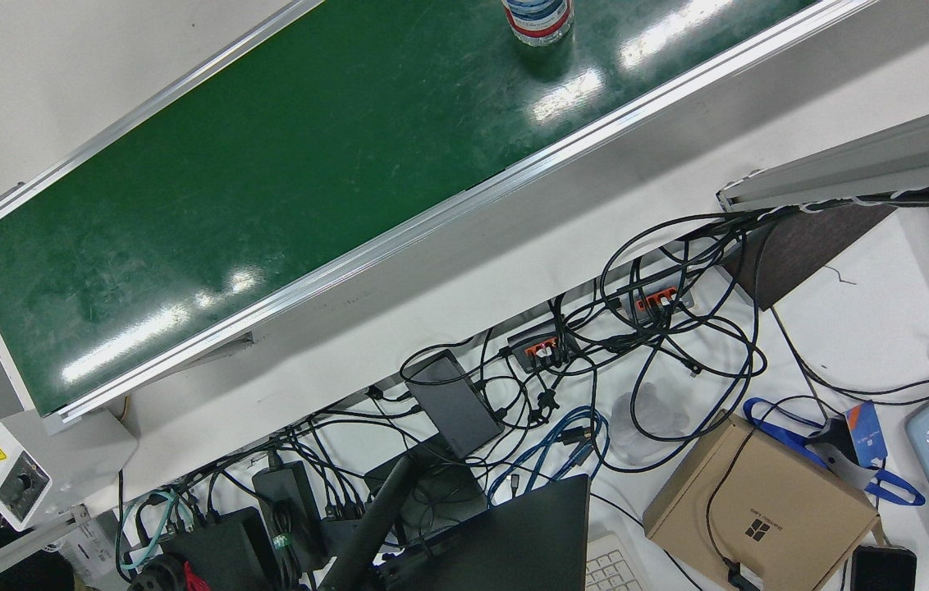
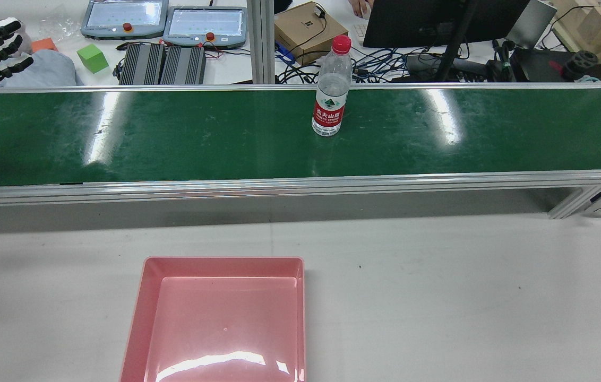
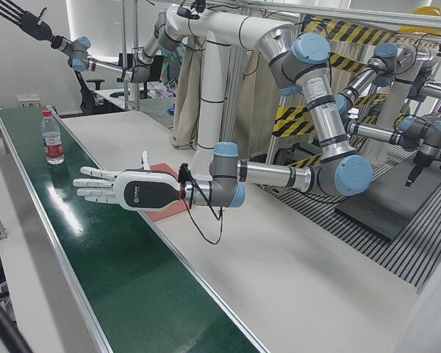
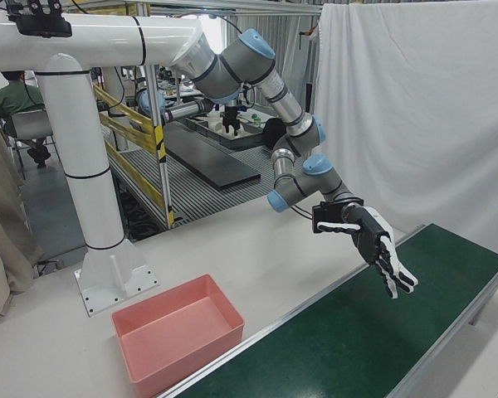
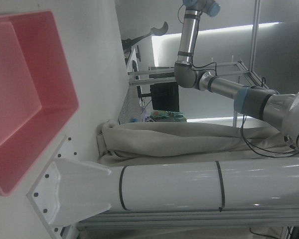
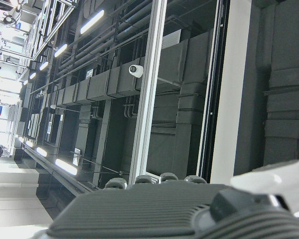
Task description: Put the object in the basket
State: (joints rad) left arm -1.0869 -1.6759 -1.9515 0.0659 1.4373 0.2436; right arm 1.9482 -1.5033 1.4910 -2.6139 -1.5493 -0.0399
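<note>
- Hovering flat over the green conveyor belt [image 2: 173, 138], the robot's left hand [image 3: 125, 191] holds nothing, fingers spread wide.
- Well apart along the belt, the clear plastic water bottle with red cap and label [image 2: 329, 90] stands upright.
- Best approach, likely: grip around the label from the side, lift straight, then carry to the empty pink rectangular plastic basket [image 2: 144, 297] on the white desk [image 2: 438, 292].
- The right hand [image 3: 18, 18] hangs high, fingers splayed, empty.
</note>
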